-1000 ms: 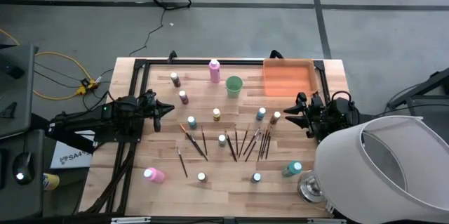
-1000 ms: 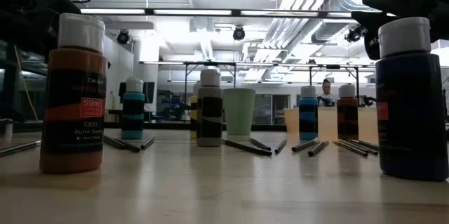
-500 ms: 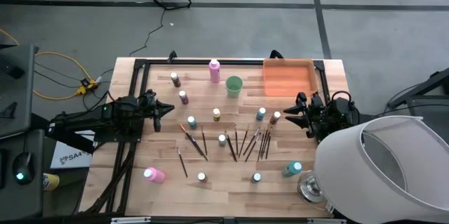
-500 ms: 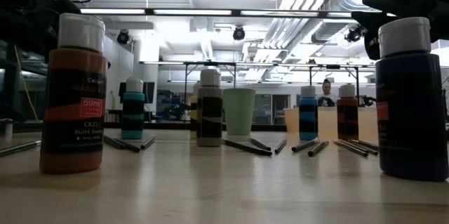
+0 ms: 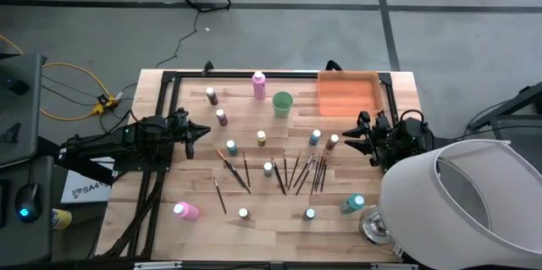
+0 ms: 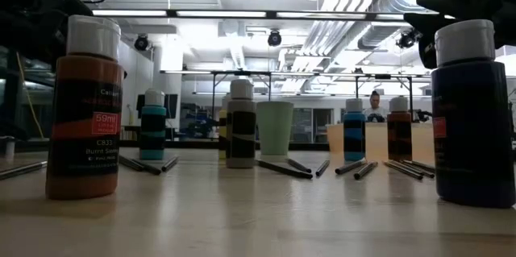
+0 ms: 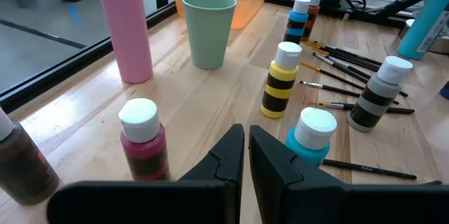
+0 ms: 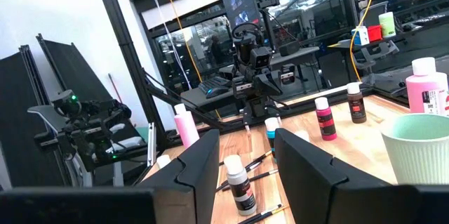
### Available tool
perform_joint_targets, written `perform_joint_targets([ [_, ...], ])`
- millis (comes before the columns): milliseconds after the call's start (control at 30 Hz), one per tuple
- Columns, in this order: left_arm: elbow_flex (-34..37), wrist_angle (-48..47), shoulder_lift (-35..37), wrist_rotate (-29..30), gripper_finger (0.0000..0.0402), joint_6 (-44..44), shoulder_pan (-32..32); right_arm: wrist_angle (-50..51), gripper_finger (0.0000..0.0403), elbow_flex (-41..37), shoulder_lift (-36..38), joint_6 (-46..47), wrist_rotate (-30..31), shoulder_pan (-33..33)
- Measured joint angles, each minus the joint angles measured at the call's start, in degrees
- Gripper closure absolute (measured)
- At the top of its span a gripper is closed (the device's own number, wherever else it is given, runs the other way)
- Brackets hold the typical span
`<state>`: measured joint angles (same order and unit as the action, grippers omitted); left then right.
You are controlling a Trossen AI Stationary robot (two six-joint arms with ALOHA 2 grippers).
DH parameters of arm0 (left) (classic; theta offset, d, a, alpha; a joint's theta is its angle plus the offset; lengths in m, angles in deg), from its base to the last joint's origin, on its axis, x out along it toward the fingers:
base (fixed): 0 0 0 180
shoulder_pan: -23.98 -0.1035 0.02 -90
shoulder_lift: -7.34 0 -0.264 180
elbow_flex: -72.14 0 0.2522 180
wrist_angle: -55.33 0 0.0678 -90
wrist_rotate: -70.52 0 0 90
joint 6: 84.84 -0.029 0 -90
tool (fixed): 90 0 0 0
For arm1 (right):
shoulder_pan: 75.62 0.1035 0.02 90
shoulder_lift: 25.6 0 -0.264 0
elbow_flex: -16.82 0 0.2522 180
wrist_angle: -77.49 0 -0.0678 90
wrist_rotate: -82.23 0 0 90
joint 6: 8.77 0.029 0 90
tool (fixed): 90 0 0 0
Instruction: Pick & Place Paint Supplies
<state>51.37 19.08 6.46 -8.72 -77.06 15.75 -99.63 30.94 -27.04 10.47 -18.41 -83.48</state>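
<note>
- Status: no supply is picked up yet; both arms are held raised at opposite side edges of the table [image 5: 195, 181], so the step in hand appears to be choosing and approaching a first item.
- Left tool [image 7: 245, 155]: fingers pressed nearly together, holding nothing. Just ahead of it stand a magenta bottle [image 7: 144, 140] and a cyan bottle [image 7: 312, 134]; farther ahead are a yellow bottle [image 7: 280, 80], the green cup [image 7: 208, 29] and a tall pink bottle [image 7: 126, 27].
- Right tool [image 8: 242, 157]: fingers partly apart, with empty space between them. A grey-labelled bottle [image 8: 238, 182] and scattered brushes [image 5: 301, 171] lie ahead of it; the orange tray [image 5: 347, 92] lies off to its side.
- Next move: judged from the layout, the left tool must open wider than a bottle cap, advance to straddle one near bottle, then close.
- Caution: neighbouring bottles stand close together and could tip.
</note>
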Motion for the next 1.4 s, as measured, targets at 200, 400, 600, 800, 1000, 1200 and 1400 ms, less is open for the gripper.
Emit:
perform_joint_targets([
  [200,0.0,0.0,0.0,0.0,0.0380,0.0,0.0,0.0,0.0270,0.0,0.0,0.0,0.0,0.0],
  [400,0.0,0.0,0.0,0.0,0.0380,0.0,0.0,0.0,0.0270,0.0,0.0,4.3,-0.3,0.0],
  [600,0.0,0.0,0.0,0.0,0.0380,0.0,0.0,1.0,0.0270,0.0,0.0,14.9,-1.6,0.0],
  [800,0.0,0.0,0.0,0.0,0.0380,0.0,0.0,3.4,0.0270,0.1,0.0,17.0,-1.7,0.0],
  [1000,0.0,0.0,0.0,0.0,0.0380,0.0,0.0,23.1,0.0270,5.4,-3.3,17.1,9.4,0.0],
  [1200,0.0,0.0,0.0,0.0,0.0380,0.0,0.0,35.3,0.0270,13.8,-13.7,19.4,17.7,0.0],
  [1400,0.0,0.0,0.0,0.0,0.0380,0.0,0.0,34.5,0.0270,16.7,-26.0,15.8,22.6,0.0],
])
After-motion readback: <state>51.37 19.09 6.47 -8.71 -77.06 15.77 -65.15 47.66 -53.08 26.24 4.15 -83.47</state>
